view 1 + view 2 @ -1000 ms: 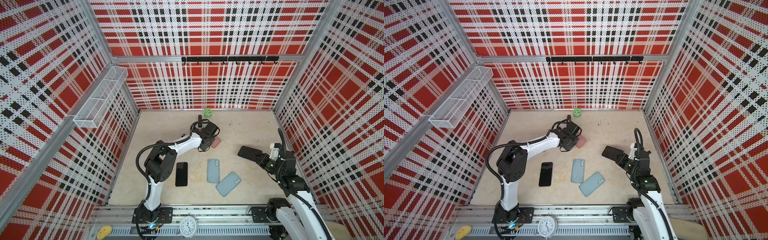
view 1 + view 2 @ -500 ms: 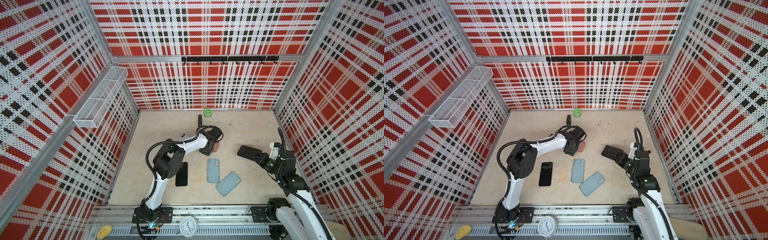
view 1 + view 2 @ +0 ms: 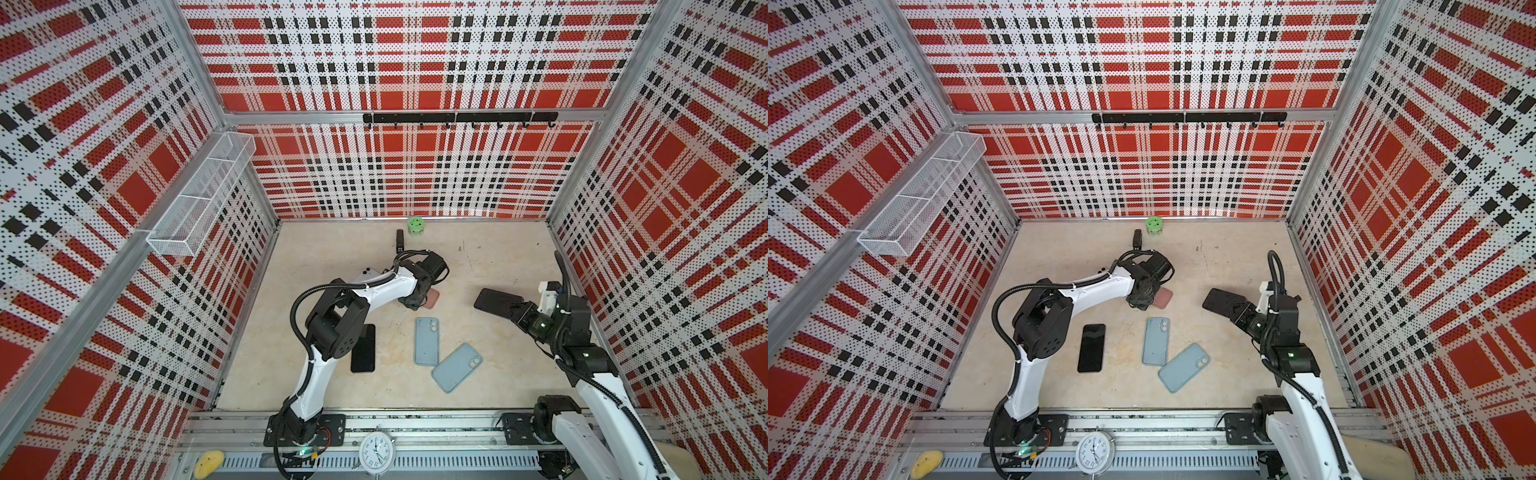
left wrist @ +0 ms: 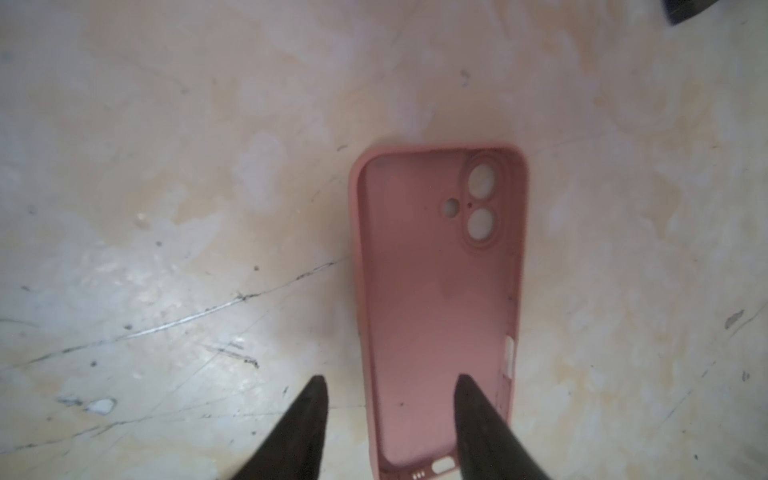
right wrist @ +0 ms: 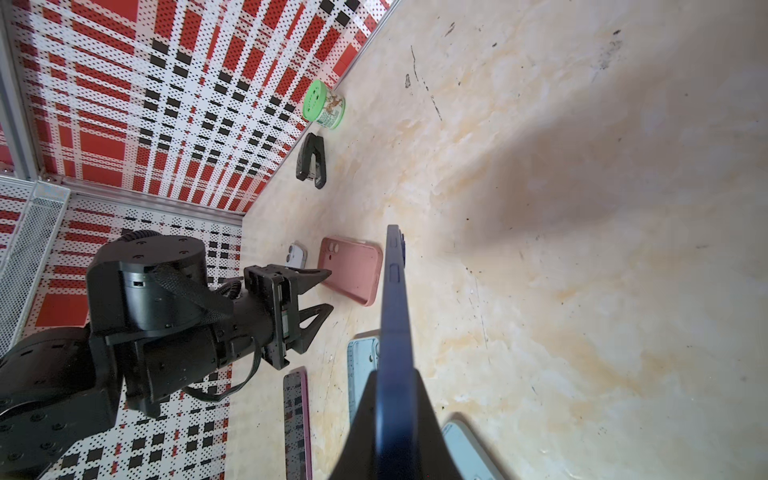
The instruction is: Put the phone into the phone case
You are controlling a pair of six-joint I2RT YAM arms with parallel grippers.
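Top views: left gripper [image 3: 414,302] low at the table, at the end of the pink case [image 3: 433,298] nearer its own arm. Right gripper [image 3: 509,309] clamped on one end of the dark phone [image 3: 492,300], held clear of the table, well apart from the case. Black phone [image 3: 1091,348] flat near the left arm.

Left wrist: pink case [image 4: 436,291] lying open side up on the table, camera holes at the far end. Jaws parted to a middling width and gripping nothing, one finger [image 4: 299,428] outside the case's long wall, its mate over the inside.

Right wrist: dark phone [image 5: 395,291] edge-on, side buttons showing, pinched tight between the fingers [image 5: 365,415]. Beyond it, the pink case [image 5: 353,270] flat on the table, parted tips of the left gripper [image 5: 331,289] just beside it
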